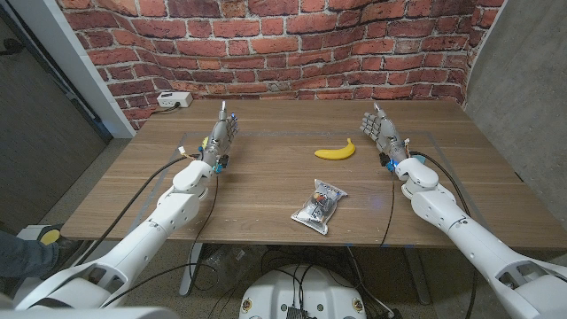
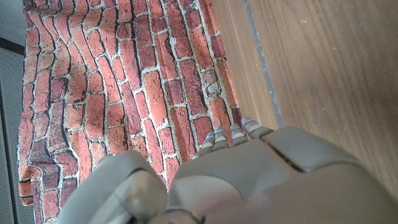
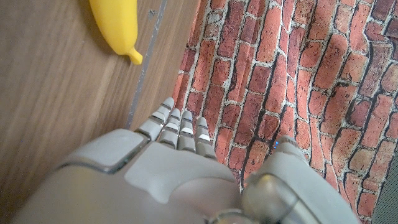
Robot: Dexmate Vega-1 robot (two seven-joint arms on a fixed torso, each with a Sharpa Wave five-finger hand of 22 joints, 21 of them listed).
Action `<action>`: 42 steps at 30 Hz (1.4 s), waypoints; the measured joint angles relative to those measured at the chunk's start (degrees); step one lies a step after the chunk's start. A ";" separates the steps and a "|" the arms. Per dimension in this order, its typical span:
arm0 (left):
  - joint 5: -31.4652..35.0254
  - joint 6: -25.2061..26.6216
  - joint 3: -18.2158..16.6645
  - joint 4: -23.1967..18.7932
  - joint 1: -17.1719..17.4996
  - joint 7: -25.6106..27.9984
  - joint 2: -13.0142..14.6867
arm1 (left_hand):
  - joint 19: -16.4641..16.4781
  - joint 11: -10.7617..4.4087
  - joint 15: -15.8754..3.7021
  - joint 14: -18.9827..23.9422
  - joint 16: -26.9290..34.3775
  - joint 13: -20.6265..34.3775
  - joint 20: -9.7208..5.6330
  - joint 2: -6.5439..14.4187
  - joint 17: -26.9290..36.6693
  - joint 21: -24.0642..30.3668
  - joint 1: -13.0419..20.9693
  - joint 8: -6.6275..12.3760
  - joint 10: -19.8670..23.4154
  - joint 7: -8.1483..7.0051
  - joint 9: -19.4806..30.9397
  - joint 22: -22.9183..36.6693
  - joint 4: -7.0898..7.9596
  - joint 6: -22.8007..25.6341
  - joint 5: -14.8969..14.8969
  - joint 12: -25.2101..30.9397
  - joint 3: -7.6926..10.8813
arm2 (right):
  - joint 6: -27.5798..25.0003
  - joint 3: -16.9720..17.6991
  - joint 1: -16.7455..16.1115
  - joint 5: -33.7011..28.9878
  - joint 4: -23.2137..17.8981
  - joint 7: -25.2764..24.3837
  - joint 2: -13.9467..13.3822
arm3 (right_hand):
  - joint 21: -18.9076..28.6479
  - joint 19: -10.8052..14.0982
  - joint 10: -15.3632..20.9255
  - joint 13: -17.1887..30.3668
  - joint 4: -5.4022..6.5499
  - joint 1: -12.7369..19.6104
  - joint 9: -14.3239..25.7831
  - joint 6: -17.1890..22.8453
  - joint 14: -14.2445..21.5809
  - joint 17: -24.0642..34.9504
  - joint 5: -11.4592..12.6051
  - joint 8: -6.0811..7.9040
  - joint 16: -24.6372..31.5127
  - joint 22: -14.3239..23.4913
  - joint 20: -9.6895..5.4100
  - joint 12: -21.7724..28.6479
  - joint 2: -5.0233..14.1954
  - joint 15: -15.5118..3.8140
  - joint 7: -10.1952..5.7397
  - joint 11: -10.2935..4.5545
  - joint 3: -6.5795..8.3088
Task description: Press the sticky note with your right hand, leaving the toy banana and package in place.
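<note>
I see my right hand [image 1: 379, 131] beside the toy banana [image 1: 336, 151], holding nothing, fingers straight and close together. My left hand [image 1: 221, 135], off to the left, is empty too. The package [image 1: 320, 206] lies nearer me.

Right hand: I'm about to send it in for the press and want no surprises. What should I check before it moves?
1. Sticky note's place known: cannot tell; on the table I make out just a banana, a package and a white box.
2. Right hand free: ok, it holds nothing.
3. Banana clear of the right hand: ok, it lies apart, toward the table's middle.
4. Package untouched: ok, it lies near the front edge, apart from both hands.
5. Left hand out of the way: ok, it holds nothing, on the table's far left side.
</note>
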 measured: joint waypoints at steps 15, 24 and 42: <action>0.75 0.95 -0.16 -3.24 1.02 1.96 1.08 | 0.23 0.06 0.00 0.00 0.00 0.00 -0.22 0.82 0.00 0.00 0.82 0.00 0.41 0.00 -0.01 -0.01 0.00 0.00 0.00 0.00 0.01 | 4.32 0.38 0.24 0.62 2.78 2.84 1.58 | 0.33 2.03 1.84 -0.01 -0.24 0.31 -0.01 1.35 1.74 -0.01 0.00 0.23 0.22 -0.01 -0.40 0.66 0.31 -0.53 -0.74 -0.41 0.23; 1.15 0.61 -0.27 -5.06 2.03 2.02 1.81 | 0.54 0.07 -0.10 0.54 0.00 -0.01 -0.53 1.28 0.00 0.00 1.28 0.00 1.01 0.00 -0.01 -0.01 -0.23 0.04 0.00 0.00 -0.02 | 6.96 1.08 -2.00 -0.56 0.61 2.26 0.94 | 0.33 2.55 2.45 -0.01 -0.24 0.31 0.26 1.94 2.23 -0.01 0.00 0.23 0.66 -0.01 -0.49 1.11 0.31 -0.40 -0.71 -0.41 0.23; 2.86 0.72 0.01 -7.80 2.62 2.30 3.40 | 3.63 0.61 0.09 4.23 0.38 -0.01 -3.18 1.88 -0.01 1.32 3.10 0.44 4.56 0.91 -0.02 -0.02 -0.88 3.02 0.00 0.78 -0.05 | 9.31 2.62 -6.72 -7.52 -5.91 -3.96 -3.19 | 0.33 2.54 2.70 -0.02 -0.24 0.53 0.25 3.71 2.52 0.07 0.00 1.06 0.66 -0.02 -0.49 1.11 0.53 -0.69 -2.04 -0.66 0.23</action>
